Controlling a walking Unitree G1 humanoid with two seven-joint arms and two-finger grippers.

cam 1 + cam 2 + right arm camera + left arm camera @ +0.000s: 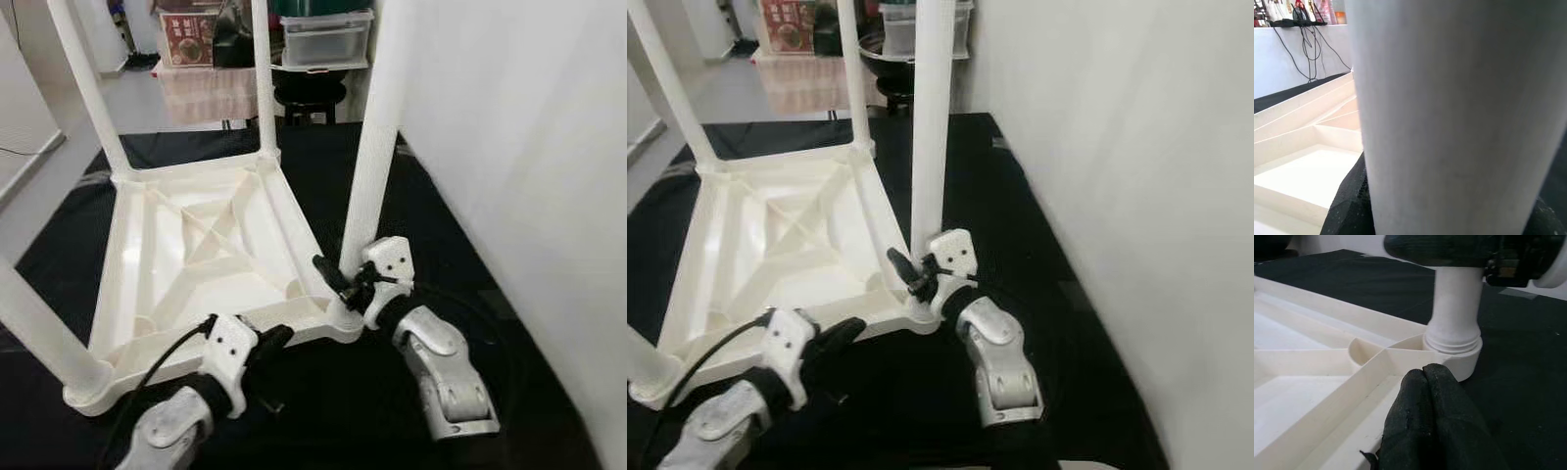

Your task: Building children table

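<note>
White plastic children's table [211,255], inverted on a black-covered work table [460,245] with its ribbed underside up and four legs rising from the corner sockets. Near-right leg [377,147] stands upright in its socket; the right gripper [345,281] clasps it just above the base, jaws closed around the leg (the wrist view shows the leg between dark fingers). The left gripper [1425,421], jaws pressed together and holding nothing, rests against the table's near rim. White wall [529,176] at right; storage boxes [323,37] beyond.
</note>
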